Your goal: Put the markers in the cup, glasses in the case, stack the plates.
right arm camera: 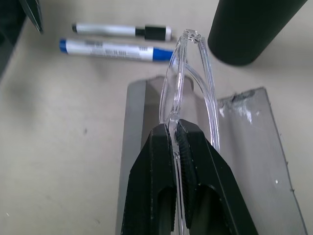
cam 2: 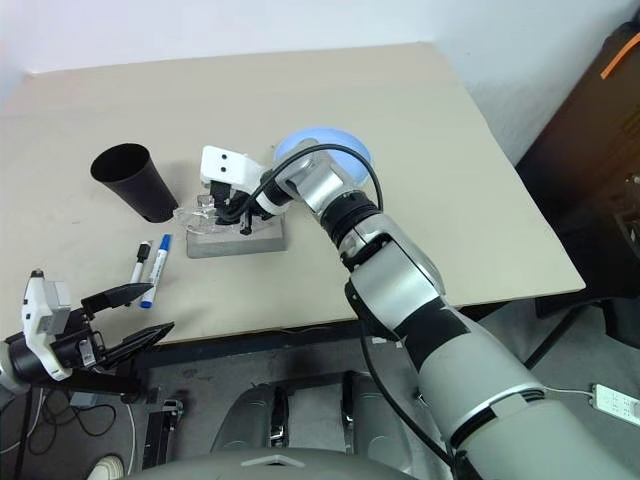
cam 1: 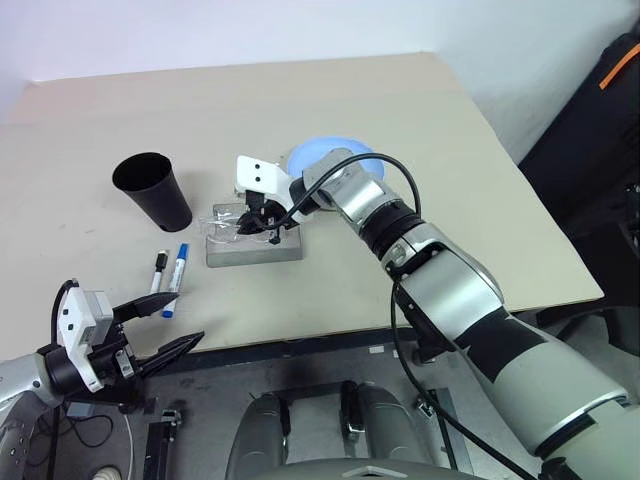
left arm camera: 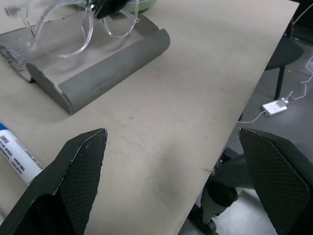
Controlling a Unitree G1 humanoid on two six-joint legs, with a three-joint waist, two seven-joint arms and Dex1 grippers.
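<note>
Beige desk (cam 1: pixel 300 100) runs from upper left to lower right of the head views; its near edge cuts across the lower middle and its right edge slants down on the right. Wide bare surface across the top and right of the frame, with all the items clustered left of centre.

Black cup (cam 1: pixel 153 190) stands upright at centre left, rim up, a bit apart from the case. Two markers (cam 1: pixel 167 270) lie side by side below the cup, close to the near edge, long axes roughly parallel and running up-down in the frame, tilted slightly. Black-capped one on the left, blue-capped one on the right.

Grey case (cam 1: pixel 254 245) sits open at frame centre, long axis left-right and almost parallel to the near edge. Glasses (right arm camera: pixel 188 83) are over the case; right wrist view shows them edge-on, folded arms running along the case's length toward the cup.

Right gripper (right arm camera: pixel 175 139) is clamped on the clear frame of the glasses, fingers pressed together around it. The right arm reaches in from the lower right and bends left at the wrist, angled downward over the case.

Blue plate (cam 1: pixel 335 155) lies just behind that wrist, mostly covered by it.

Left gripper (cam 1: pixel 165 325) hangs at lower left off the near edge, fingers spread wide, nothing between them, pointing right toward the markers.
</note>
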